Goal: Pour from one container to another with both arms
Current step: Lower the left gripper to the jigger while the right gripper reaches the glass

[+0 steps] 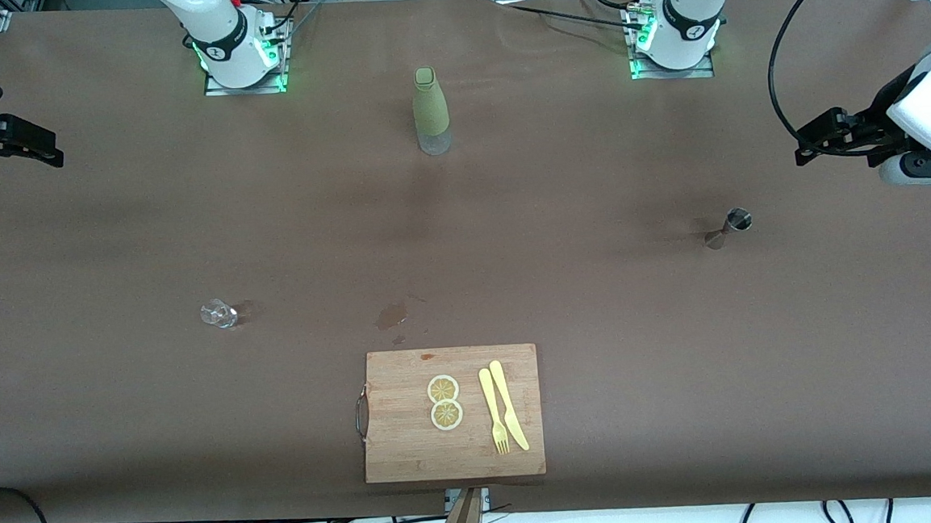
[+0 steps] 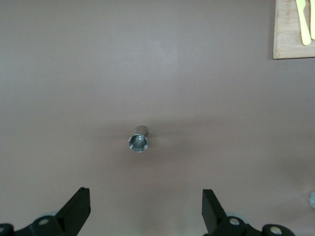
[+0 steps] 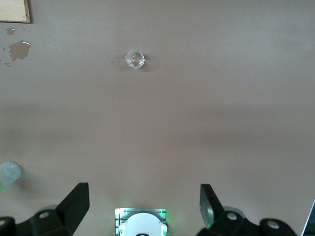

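The small silver-grey metal jigger (image 1: pixel 729 228) stands upright on the brown table toward the left arm's end; the left wrist view shows its open top (image 2: pixel 139 141). The tiny clear glass cup (image 1: pixel 218 314) stands toward the right arm's end and also appears in the right wrist view (image 3: pixel 134 59). My left gripper (image 1: pixel 805 150) hangs open and empty over the table's left-arm end, well apart from the jigger (image 2: pixel 146 206). My right gripper (image 1: pixel 51 153) hangs open and empty over the right-arm end, far from the cup (image 3: pixel 144 204).
A tall olive-green bottle (image 1: pixel 430 112) stands mid-table near the bases. A wooden cutting board (image 1: pixel 396 444) with two lemon slices (image 1: pixel 444 402), a yellow fork (image 1: pixel 492 412) and knife (image 1: pixel 509 404) lies near the front edge. A small wet spill (image 1: pixel 392 316) lies just farther from the camera than the board.
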Robot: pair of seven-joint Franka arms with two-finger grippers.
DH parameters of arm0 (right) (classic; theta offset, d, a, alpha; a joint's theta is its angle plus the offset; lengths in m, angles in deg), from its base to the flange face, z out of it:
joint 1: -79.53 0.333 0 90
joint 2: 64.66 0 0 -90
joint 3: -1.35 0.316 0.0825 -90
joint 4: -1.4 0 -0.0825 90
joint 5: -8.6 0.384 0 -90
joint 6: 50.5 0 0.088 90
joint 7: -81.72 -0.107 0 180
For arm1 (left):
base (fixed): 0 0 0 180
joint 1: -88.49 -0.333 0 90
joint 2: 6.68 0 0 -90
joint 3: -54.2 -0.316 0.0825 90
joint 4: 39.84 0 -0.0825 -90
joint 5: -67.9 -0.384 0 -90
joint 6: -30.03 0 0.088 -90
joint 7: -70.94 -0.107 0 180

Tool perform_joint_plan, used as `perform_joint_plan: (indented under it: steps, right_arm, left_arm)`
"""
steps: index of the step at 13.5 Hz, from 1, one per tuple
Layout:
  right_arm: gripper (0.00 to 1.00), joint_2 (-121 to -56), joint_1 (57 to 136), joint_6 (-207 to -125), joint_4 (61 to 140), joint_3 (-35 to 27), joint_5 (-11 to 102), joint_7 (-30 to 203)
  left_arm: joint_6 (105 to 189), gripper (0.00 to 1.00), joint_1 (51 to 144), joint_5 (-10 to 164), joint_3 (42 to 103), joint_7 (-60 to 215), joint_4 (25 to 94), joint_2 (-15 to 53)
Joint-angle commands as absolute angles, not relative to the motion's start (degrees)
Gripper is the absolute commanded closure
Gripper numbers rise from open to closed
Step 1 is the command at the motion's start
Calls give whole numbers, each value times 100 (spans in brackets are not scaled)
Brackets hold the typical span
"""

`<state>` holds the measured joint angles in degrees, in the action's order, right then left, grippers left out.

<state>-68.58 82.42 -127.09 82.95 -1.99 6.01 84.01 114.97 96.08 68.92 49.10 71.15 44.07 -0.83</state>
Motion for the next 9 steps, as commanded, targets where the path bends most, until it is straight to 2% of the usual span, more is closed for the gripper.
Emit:
perform_joint_plan:
  steps: [1, 6, 9]
  right_arm:
    - [0, -6818, 8216, -12714, 8261, -181, 535, 8356]
    - [0, -6818, 8164, -12706, 8261, -216, 535, 8356]
    - [0, -6818, 8172, -12705, 8261, -216, 526, 8356]
  left_arm:
    - [11721, 0, 9605, 6685, 4902, 6883, 4489, -176]
    - [11660, 0, 9623, 6535, 4902, 6892, 4436, -185]
    - [11415, 0, 9605, 7042, 4718, 7390, 4506, -176]
